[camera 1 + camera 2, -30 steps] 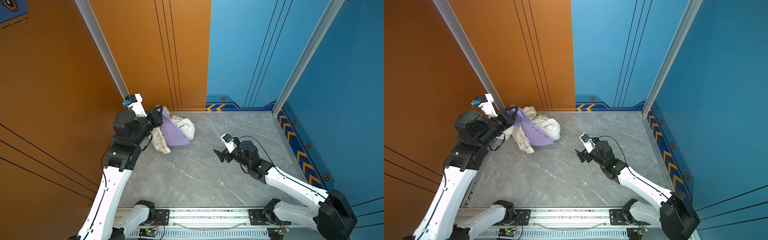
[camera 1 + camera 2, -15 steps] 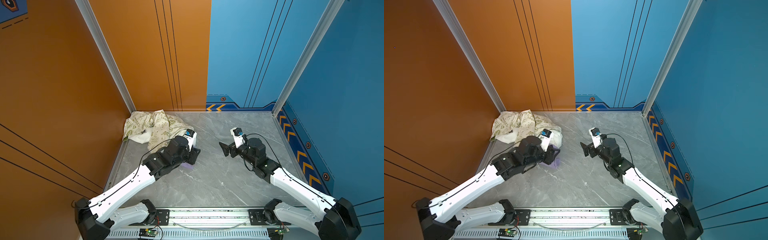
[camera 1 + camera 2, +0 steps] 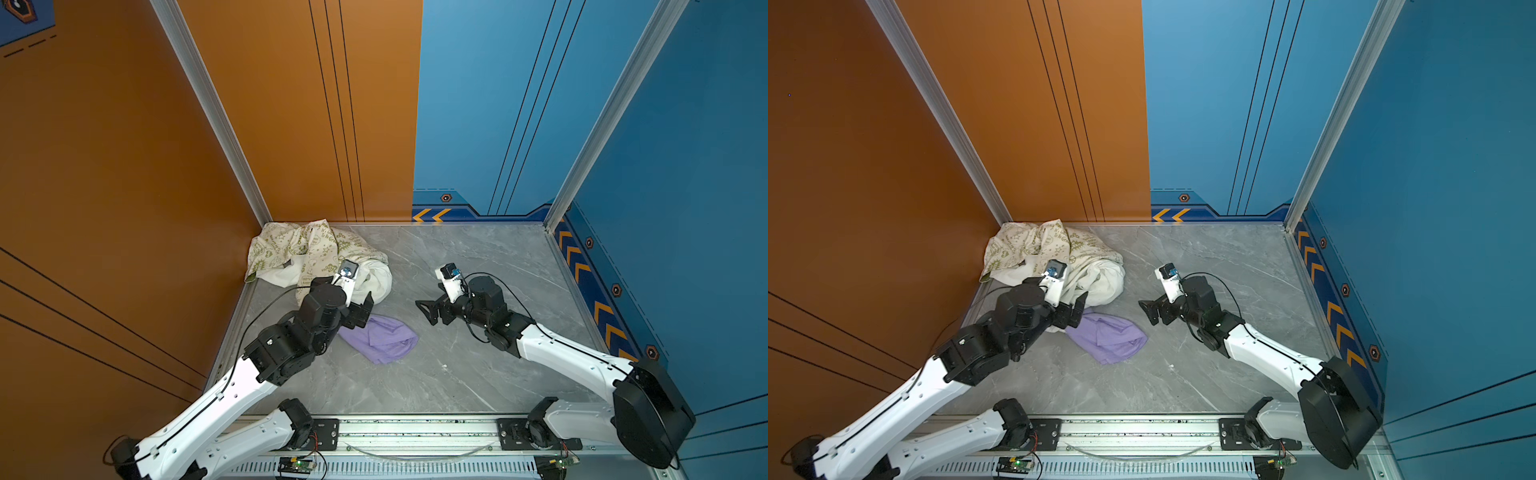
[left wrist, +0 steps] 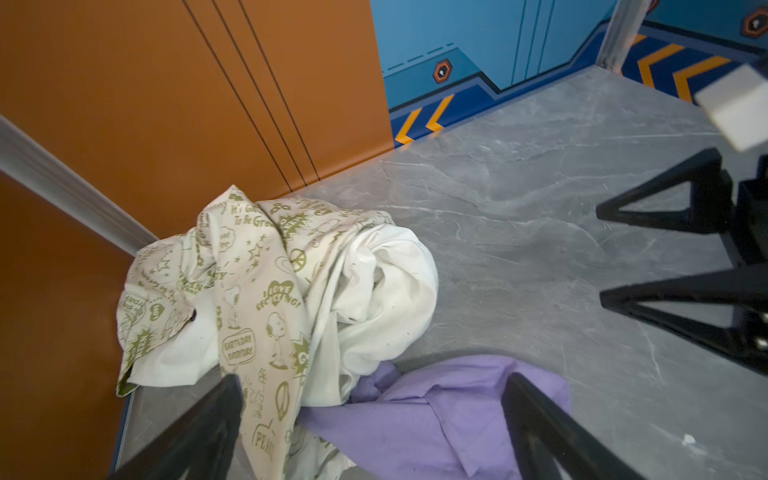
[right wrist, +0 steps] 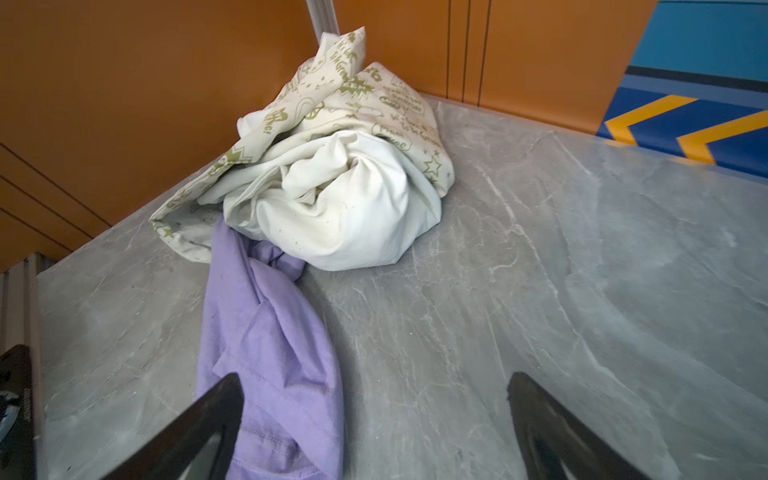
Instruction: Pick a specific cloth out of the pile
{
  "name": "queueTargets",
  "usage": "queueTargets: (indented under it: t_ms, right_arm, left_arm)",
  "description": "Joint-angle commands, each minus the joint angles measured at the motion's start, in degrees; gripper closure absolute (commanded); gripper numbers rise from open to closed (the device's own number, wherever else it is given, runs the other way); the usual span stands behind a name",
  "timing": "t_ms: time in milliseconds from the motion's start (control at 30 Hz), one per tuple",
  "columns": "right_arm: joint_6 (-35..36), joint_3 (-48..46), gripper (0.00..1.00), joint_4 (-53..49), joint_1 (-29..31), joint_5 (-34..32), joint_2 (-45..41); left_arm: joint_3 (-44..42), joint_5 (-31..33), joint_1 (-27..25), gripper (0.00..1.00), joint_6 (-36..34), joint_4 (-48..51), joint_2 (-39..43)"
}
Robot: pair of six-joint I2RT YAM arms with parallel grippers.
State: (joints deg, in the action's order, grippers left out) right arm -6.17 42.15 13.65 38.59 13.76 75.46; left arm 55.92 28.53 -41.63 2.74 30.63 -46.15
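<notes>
so, left tool wide, empty, by the cloth; right tool wide; arms outstretched low

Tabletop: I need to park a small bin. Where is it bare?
Bare: the far right stretch between the right gripper and the blue wall, and the near strip between the purple cloth and the front rail. Crowded: around the pile.
</notes>
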Motion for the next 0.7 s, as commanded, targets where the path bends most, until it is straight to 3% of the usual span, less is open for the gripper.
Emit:
queueTargets:
  t_ms: [0, 233, 400, 667]
  right_arm:
    - [3.0, 3.9, 0.02, -0.5, 5.2, 1.3, 3.6]
    - [11.4, 12.1, 0.04, -6.5, 15.3, -5.4, 14.1]
    - [17.8, 20.0, 0.05, -15.5, 21.1, -11.8, 22.4]
    - [18.2, 26.3, 0.07, -21.6, 24.2, -17.5, 32.0]
  left_arm:
    - [-5.0, -0.8, 5.9, 0.02, -1.0, 1.0, 3.6]
    - [-12.3, -6.2, 22.0, 0.02, -2.0, 0.6, 7.7]
    - [-15.0, -9.5, 30.3, 0.02, 1.8, 0.0, 7.5]
    - [-20.5, -12.6, 33.0, 0.02, 2.5, -0.6, 13.1]
